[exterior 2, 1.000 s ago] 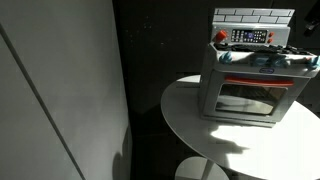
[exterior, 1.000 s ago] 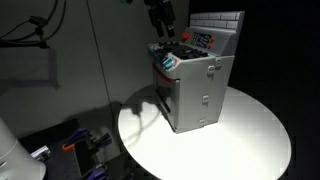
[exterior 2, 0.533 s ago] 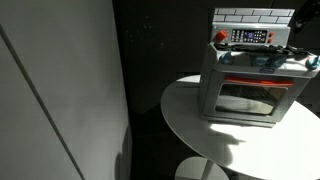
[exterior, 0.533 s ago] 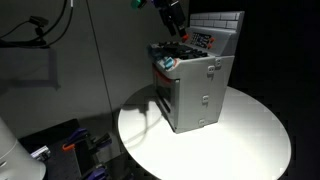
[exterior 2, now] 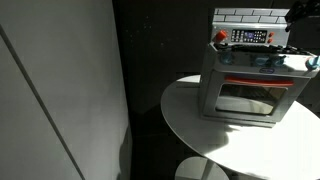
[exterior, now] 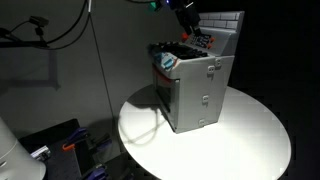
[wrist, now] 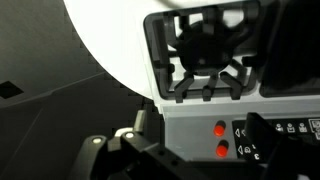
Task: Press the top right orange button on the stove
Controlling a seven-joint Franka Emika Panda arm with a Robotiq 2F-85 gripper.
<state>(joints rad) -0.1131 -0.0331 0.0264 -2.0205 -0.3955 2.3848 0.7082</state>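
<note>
A: Why does the dark end effector (exterior: 186, 16) hang up there, over the back of the stove?

B: My guess is that the buttons sit on the strip behind the cooktop, so a press has to come down from above. It is clear of the stove and touches nothing.

A: Open or closed?

B: Open. The wrist view shows two dark fingers set wide apart along its lower edge. Nothing seems to be held.

A: And the stove itself?

B: It is a small, boxy grey toy stove (exterior: 200, 85) standing on the round white bench (exterior: 250, 130), with a white brick-pattern back panel (exterior 2: 254, 15), a black cooktop grate (wrist: 205, 50) and a front door. Two small orange-red buttons (wrist: 219, 128) sit close together beside a dark control panel — which one counts as top right, I can't settle from here.
</note>
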